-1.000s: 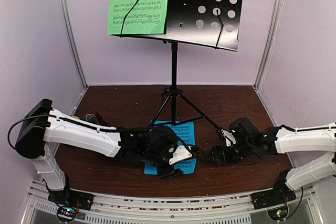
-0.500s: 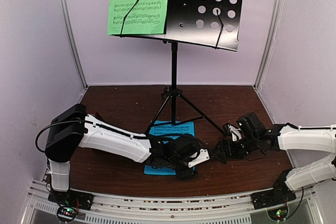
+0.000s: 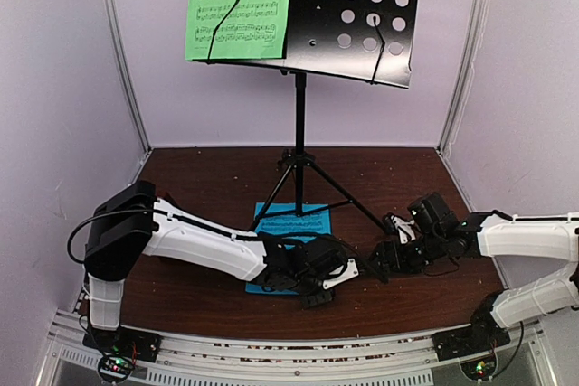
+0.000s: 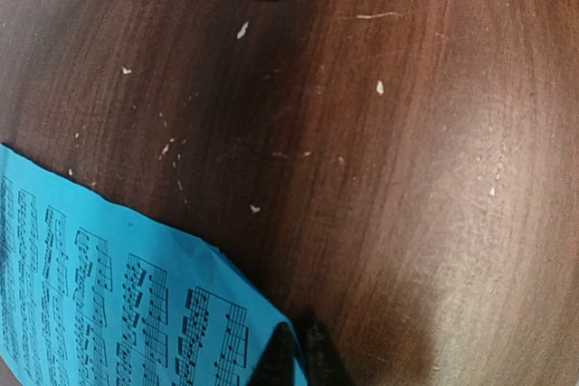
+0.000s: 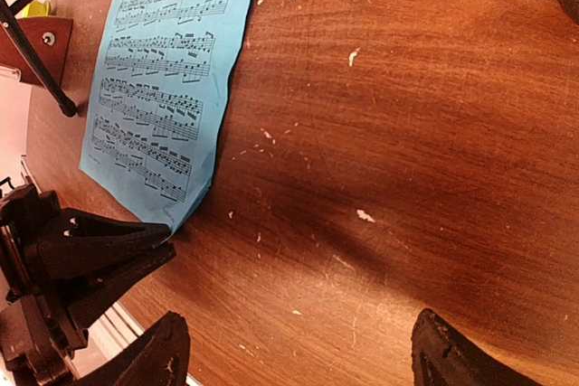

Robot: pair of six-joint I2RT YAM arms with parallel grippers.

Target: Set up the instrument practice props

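The black perforated music stand [image 3: 348,6] rises on its tripod at the back, with the green sheet [image 3: 240,2] clipped to its left half. Flat on the brown table lies the blue sheet [image 3: 291,223], also in the wrist views [image 4: 109,296] [image 5: 172,70]. My left gripper [image 3: 318,288] [image 4: 298,359] is shut on the blue sheet's near right corner; its black fingers [image 5: 99,250] pinch that corner low over the table. To the right, my right gripper [image 3: 378,264] [image 5: 308,354] stands open over bare wood. The metronome's red-brown body [image 5: 43,47] shows beyond the sheet.
A tripod leg [image 5: 36,61] crosses in front of the metronome, and another leg [image 3: 348,196] runs toward my right arm. A lime green bit [image 5: 36,8] peeks out behind the metronome. Pale crumbs dot the table. Walls close in on the left, right and back.
My left arm reached right along the blue sheet and its jaws closed on the near right corner. The sheet shifted slightly away and left. The right gripper drew back a little to the right.
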